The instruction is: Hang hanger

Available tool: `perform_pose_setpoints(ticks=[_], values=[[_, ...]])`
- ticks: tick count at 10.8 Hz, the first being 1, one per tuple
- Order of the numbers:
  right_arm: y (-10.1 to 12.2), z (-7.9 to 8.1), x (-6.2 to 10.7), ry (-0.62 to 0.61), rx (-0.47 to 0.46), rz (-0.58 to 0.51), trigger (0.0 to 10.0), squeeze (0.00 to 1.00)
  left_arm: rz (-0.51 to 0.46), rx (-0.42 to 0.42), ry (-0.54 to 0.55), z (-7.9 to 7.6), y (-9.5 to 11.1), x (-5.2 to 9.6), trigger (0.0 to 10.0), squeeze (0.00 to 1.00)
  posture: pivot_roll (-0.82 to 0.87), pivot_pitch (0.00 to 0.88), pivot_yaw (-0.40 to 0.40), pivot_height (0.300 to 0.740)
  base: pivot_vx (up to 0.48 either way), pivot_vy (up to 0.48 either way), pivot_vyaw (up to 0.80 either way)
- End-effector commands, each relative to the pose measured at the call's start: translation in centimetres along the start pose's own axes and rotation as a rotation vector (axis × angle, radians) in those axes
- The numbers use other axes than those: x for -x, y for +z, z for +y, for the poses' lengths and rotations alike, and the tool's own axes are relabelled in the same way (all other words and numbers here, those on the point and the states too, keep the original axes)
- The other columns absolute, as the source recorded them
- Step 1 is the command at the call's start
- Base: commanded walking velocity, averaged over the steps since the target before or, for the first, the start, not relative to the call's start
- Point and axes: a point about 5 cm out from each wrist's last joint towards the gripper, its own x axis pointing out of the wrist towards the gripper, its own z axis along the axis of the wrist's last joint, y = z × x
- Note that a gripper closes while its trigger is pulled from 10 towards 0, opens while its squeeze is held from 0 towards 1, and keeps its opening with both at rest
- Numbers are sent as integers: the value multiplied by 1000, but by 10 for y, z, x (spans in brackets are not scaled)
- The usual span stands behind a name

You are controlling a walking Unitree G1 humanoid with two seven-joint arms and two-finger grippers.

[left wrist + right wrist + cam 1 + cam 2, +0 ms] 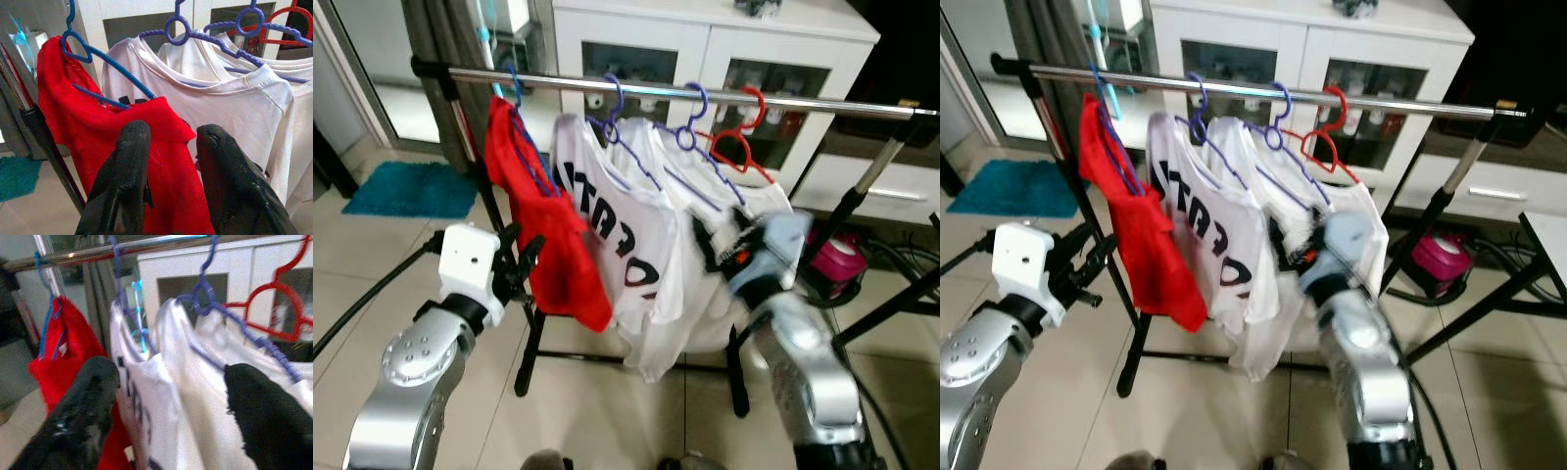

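Hangers: four hooked over the rail [705,96], so we judge the hanging largely done.
Left gripper [521,257]: ours, just beside the red shirt [548,245], fingers [124,176] slightly parted around nothing; we read it as free of the garment.
Blue hanger [524,137]: at the rail's left end, carrying the red shirt, which droops off one shoulder.
White shirts [636,255]: middle of the rail on purple and red hangers [626,147], crowded together.
Red hanger [736,142]: carrying a white shirt, rightmost, hook on the rail.
Right gripper [171,401]: fingers wide apart, empty, facing the white shirts.
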Motion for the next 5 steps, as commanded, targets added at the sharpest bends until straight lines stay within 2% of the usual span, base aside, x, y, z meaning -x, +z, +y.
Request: perform_pose_setpoints(ticks=[1,3,5], values=[[7,3,3,22,10,-10,10000,1000,-14,-1,-25,-5,3,1,10000,0,40,0,-33,740,0,0,0],[5,4,8,20,4,18,10000,1000,-11,0,-25,-6,2,1,10000,0,36,0,-31,740,240,0,494],[6,2,12,26,56,-1,10000,1000,-9,0,-33,-7,2,0,10000,0,40,0,-32,740,268,0,800]])
